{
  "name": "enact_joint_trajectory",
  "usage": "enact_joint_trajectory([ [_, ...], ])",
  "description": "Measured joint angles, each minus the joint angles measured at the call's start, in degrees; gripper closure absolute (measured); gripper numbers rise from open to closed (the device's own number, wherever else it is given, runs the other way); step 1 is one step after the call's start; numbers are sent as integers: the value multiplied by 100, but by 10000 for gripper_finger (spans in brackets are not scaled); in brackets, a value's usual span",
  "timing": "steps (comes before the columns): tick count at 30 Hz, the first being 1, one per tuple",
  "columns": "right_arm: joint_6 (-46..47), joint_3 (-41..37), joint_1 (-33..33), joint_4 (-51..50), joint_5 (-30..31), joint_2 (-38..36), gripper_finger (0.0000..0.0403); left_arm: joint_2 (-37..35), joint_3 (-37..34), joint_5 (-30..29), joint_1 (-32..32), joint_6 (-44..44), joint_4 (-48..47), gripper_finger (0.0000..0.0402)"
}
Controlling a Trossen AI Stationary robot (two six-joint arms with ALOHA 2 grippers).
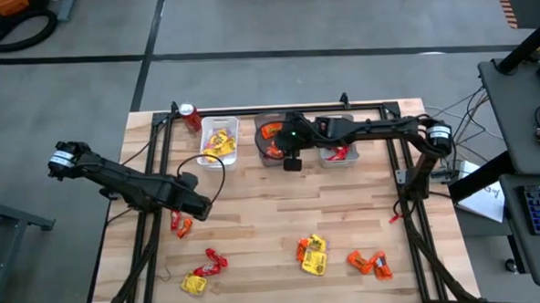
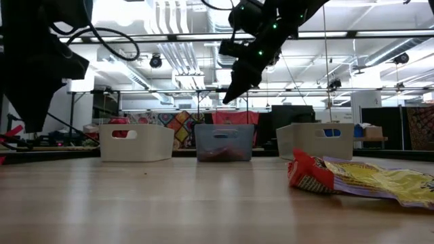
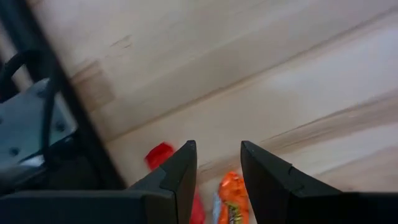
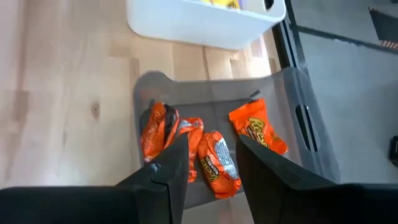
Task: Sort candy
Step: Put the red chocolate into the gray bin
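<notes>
Candy in grey bin beneath right hand.

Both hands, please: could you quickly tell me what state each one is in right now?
Left hand: open, empty, above an orange candy on the table.
Right hand: open, empty, over the grey bin of orange candies.

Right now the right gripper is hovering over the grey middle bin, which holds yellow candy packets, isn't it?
Not quite. The right gripper does hover over the grey middle bin, jaws open, but the right wrist view shows orange candy packets in it, not yellow ones. The yellow ones lie in the white bin beside it.
</notes>
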Motion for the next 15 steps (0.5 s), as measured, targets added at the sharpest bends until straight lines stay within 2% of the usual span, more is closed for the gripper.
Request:
enact_joint_trajectory([
  [7, 9, 0, 227, -5, -2, -48, 274, 0, -120, 278, 0, -780, -518, 292],
  [15, 11, 0, 369, -19, -2, -48, 274, 448, -153, 372, 1, -931, -497, 293],
])
